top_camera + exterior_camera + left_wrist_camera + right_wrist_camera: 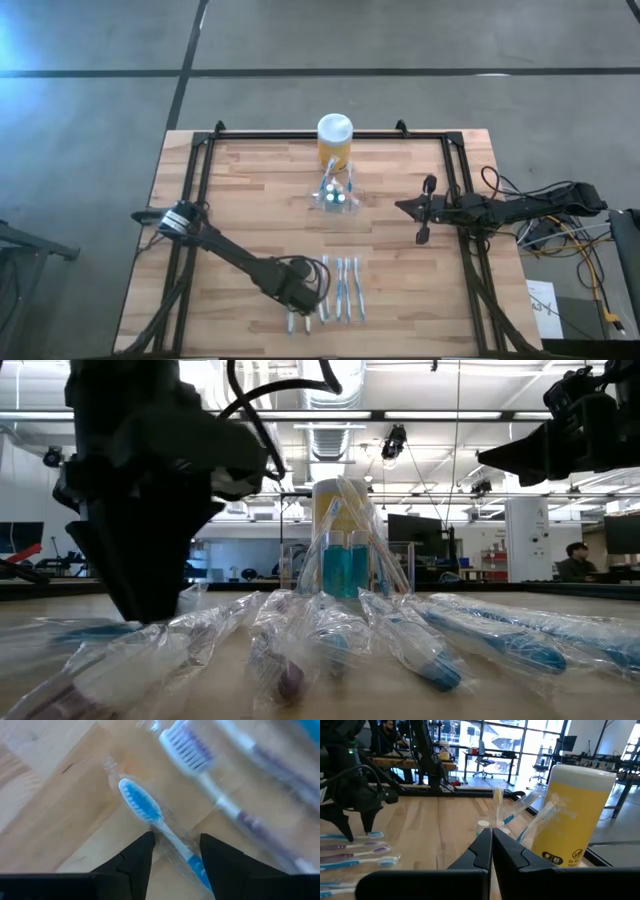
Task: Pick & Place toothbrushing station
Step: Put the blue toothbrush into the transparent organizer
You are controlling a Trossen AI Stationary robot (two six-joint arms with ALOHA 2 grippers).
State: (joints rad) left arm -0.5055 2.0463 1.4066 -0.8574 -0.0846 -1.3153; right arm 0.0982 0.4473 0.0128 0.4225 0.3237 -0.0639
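Material: clear plastic. The toothbrushing station (336,197) is a see-through holder at mid-counter, just in front of the yellow jar (334,148), with a few wrapped brushes already standing in it.
Counter: pale wood counter (250,190); a row of wrapped toothbrushes (342,290) lies near its front edge, well apart from the station.
Left tool: the left tool (175,851) is low over the leftmost brushes of that row. Its fingers stand apart, one on each side of the handle of a blue toothbrush (150,817) in its clear wrapper; no grip yet.
Right tool: the right tool (491,842) waits above the counter's right side, level with the station, fingers pressed together and holding nothing.
Step in hand: judged as the pick, lining up on one brush.
Next move: calls for closing squarely on the thin handle through slippery film, then a lift and a carry back to the station.
Brush axis: in the high view the row's brushes run front to back. The blue one's head points to the back.
Station axis: too transparent to read; its brushes stand leaning.
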